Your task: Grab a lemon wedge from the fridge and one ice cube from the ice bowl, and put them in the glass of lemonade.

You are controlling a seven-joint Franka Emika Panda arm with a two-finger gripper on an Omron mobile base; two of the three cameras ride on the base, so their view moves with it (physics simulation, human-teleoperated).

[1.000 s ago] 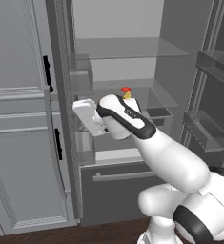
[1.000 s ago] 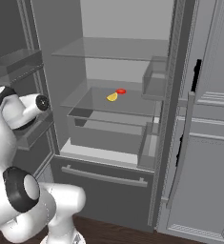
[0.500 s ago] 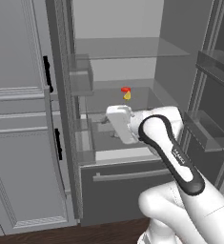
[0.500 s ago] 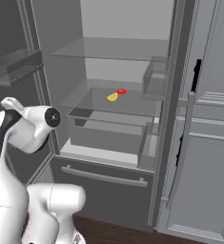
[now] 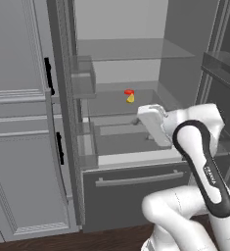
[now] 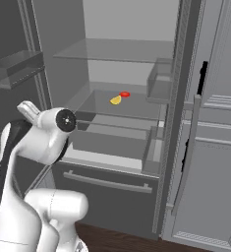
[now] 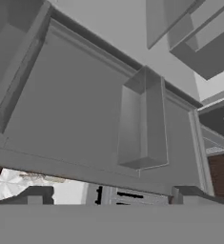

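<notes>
With jaws spread wide and empty, the gripper sits at the fridge opening, and the lemon wedge lies on the shelf at its 12 o'clock, farther in, touching a small red item.

Inside the open fridge, the middle shelf carries two small things — the lemon wedge and a small red oval thing, touching or nearly so. Both lie toward the back of the shelf, beyond and above the robot's hand. In the right base view the lemon wedge sits just beside the red piece — nearer the front.
</notes>
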